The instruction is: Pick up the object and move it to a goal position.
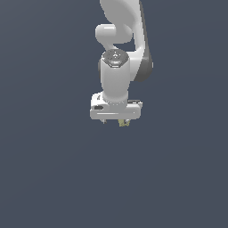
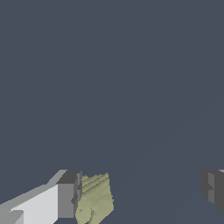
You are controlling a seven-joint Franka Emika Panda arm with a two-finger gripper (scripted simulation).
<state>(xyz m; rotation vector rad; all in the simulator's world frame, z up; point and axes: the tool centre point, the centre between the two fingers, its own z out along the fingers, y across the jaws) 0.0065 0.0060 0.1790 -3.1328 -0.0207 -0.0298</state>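
The object [image 2: 95, 200] is a small olive-yellow lump with ribbed ridges. In the wrist view it lies right beside one dark fingertip [image 2: 69, 196], seemingly touching it, while the other fingertip [image 2: 213, 188] stands far off across a wide gap. My gripper [image 2: 142, 194] is open, with the object inside the gap but pressed to one side only. In the exterior view the white hand [image 1: 116, 110] points down, and only a sliver of the object [image 1: 124, 123] peeks out under its edge on the exterior view's right. My gripper [image 1: 114, 122] hides most of it.
A plain dark grey-blue surface [image 1: 53, 169] fills both views. The white arm [image 1: 122, 40] rises straight up behind the hand.
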